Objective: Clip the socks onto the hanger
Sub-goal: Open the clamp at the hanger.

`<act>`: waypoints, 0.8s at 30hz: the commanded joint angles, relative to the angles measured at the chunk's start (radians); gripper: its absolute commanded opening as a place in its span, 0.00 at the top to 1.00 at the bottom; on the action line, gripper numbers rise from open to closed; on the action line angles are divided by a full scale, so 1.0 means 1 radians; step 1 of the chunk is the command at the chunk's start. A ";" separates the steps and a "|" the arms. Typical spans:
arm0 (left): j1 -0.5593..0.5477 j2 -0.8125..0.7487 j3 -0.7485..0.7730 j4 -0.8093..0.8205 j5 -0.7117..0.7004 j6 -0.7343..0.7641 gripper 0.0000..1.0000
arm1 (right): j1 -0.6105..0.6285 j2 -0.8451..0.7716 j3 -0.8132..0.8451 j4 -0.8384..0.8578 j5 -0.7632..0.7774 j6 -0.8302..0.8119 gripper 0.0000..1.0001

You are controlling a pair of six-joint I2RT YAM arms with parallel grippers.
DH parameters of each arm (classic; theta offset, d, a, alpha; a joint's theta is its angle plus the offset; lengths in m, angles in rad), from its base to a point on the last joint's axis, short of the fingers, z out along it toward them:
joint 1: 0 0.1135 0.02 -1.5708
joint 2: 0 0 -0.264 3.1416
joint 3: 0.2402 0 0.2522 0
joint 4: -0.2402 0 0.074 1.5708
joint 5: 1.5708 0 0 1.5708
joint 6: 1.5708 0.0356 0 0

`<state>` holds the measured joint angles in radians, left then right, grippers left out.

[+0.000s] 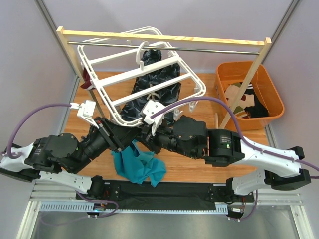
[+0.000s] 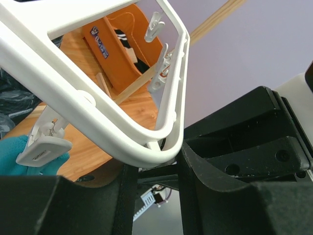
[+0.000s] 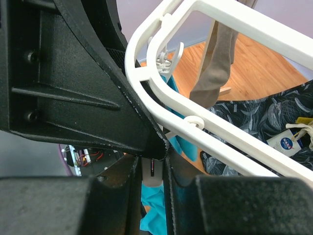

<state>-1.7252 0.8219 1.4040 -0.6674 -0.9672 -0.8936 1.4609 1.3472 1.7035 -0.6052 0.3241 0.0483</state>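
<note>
The white hanger (image 1: 149, 82) hangs tilted from the metal rail, above a dark patterned cloth. Both grippers meet at its near corner. My left gripper (image 1: 121, 141) is shut on a small white clip under the hanger's rim (image 2: 146, 142). My right gripper (image 1: 145, 133) is shut on a small white clip (image 3: 153, 169) under the frame (image 3: 220, 129). A teal sock (image 1: 138, 167) hangs below the two grippers and shows in the right wrist view (image 3: 156, 215). A grey-brown sock (image 3: 215, 63) hangs from the frame further along. More socks (image 1: 246, 102) lie in the orange bin.
The wooden rack (image 1: 164, 37) with its metal rail (image 1: 209, 49) spans the back. The orange bin (image 1: 274, 94) stands at back right beside the rack's slanted leg. Other clips (image 2: 155, 27) dangle from the frame's far side. The dark cloth (image 1: 149, 92) lies on the wooden board.
</note>
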 commanded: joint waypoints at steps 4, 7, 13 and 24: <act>-0.004 -0.010 -0.019 -0.023 0.005 -0.005 1.00 | 0.007 0.004 0.033 0.018 -0.007 0.013 0.63; -0.002 -0.024 -0.030 -0.037 -0.016 -0.027 1.00 | 0.007 0.003 0.022 0.016 0.004 0.015 0.50; -0.002 -0.038 -0.036 -0.034 -0.028 -0.008 1.00 | 0.007 -0.023 -0.017 0.030 0.021 0.022 0.34; -0.002 -0.090 -0.066 0.038 -0.025 0.065 1.00 | -0.031 -0.129 -0.114 0.090 -0.059 -0.013 0.35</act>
<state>-1.7264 0.7429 1.3430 -0.6556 -0.9787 -0.8677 1.4506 1.2663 1.5993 -0.5743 0.3096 0.0574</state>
